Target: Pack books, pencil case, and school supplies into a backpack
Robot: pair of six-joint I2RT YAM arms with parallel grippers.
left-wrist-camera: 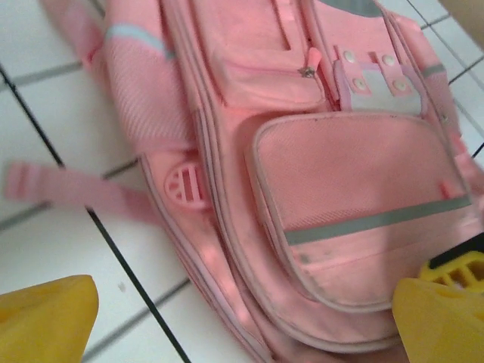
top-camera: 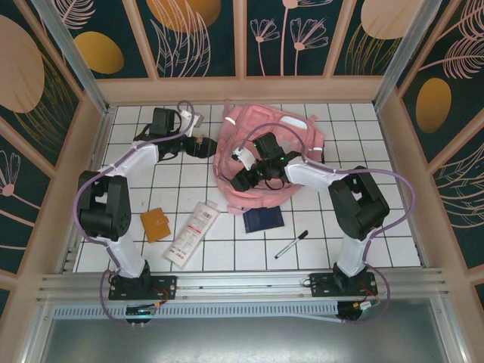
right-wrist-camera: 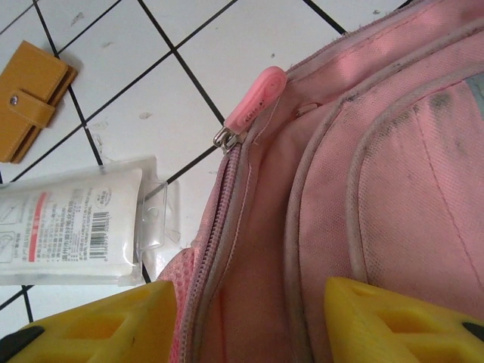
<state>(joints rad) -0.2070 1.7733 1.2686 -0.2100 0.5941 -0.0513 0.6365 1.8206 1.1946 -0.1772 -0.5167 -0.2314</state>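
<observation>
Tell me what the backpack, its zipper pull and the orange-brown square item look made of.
Backpack: matte woven pink fabric, likely synthetic; the weave shows close up. Zipper pull: smooth, glossy pink tab, probably rubber or soft plastic, on a metal slider. Orange-brown square item: leather-like, matte, with a flap and a metal snap.

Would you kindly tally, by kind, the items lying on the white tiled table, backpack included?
Soft pink backpack: 1
Thin navy-blue rectangular book: 1
Long white pencil case with red printing: 1
Slim black pen: 1
Small flat orange-brown square item: 1
Total: 5
</observation>
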